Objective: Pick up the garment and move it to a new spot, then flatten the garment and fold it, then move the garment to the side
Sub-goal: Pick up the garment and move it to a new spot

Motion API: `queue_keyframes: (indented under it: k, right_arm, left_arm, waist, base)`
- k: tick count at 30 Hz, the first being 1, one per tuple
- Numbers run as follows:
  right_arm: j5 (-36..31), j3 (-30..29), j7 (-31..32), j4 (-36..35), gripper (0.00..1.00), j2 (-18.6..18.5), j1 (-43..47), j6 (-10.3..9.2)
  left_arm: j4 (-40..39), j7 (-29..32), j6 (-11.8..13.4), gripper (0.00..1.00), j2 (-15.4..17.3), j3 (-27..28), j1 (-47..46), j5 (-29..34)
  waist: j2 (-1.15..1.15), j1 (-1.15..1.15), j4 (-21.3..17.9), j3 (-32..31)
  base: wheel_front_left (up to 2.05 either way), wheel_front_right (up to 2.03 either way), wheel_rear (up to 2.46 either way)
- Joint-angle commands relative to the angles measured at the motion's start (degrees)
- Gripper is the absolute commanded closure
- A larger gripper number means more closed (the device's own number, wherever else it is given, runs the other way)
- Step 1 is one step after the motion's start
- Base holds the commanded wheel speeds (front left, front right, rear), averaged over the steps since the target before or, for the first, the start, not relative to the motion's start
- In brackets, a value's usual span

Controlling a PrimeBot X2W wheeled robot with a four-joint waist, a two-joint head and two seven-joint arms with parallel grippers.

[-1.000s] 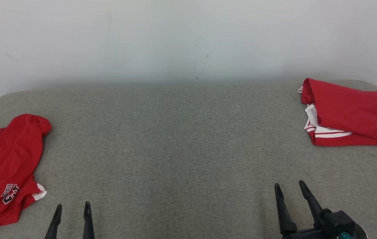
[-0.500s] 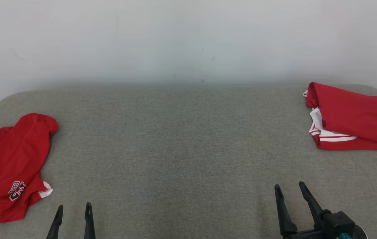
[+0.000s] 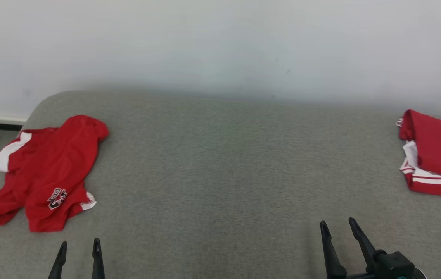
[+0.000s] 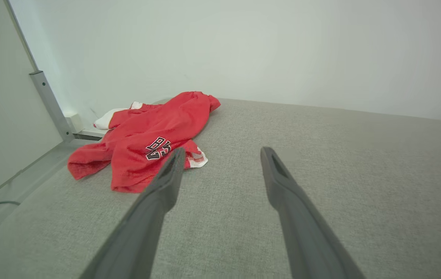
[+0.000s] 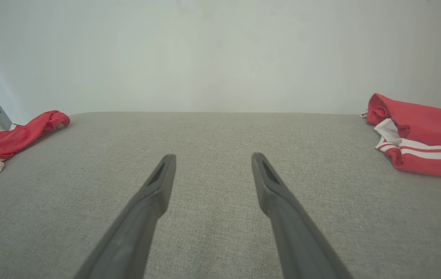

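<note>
A crumpled red garment (image 3: 49,170) with white trim and black lettering lies at the left end of the grey padded surface (image 3: 224,174). In the left wrist view the garment (image 4: 146,131) sits ahead and left of my left gripper (image 4: 223,151), whose fingers are apart and empty. That left gripper (image 3: 80,243) hovers just in front of the garment, not touching it. My right gripper (image 3: 337,223) is open and empty over bare surface at the lower right; the right wrist view shows it (image 5: 213,156) with the garment (image 5: 7,139) far to its left.
A second red garment (image 3: 437,155) with white stripes lies folded at the far right edge, also in the right wrist view (image 5: 426,131). A white wall (image 3: 220,46) backs the surface. Past the left end are floor and a metal post (image 4: 45,100).
The head camera has turned left, so the whole picture has shifted right and the crumpled garment now shows in full. Both grippers have moved a little and stay open.
</note>
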Motion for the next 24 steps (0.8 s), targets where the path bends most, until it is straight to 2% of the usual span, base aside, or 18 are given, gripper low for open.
queue_keyframes:
  k: [1,13,24]
  right_arm:
    - [0.16,0.15,-0.04,0.01,0.00,0.12,0.18,-0.11]
    - [-0.58,0.49,-0.04,0.44,0.00,0.12,-1.45,-0.10]
    - [-0.96,1.57,-0.04,0.62,0.00,0.12,-2.29,-0.10]
  left_arm:
    - [0.27,-0.10,0.15,0.00,-0.08,0.31,-0.15,0.15]
    - [1.17,-0.10,0.45,0.00,-0.08,1.60,-1.43,-0.77]
    - [1.60,-0.10,0.89,0.00,-0.08,3.07,-1.02,-1.27]
  waist:
    - [0.00,0.00,3.45,0.60]
    - [0.00,0.00,12.12,2.45]
    - [0.00,0.00,16.84,2.68]
  base:
    - [0.00,0.00,0.00]
    - [0.00,0.00,0.00]
    - [0.00,0.00,0.00]
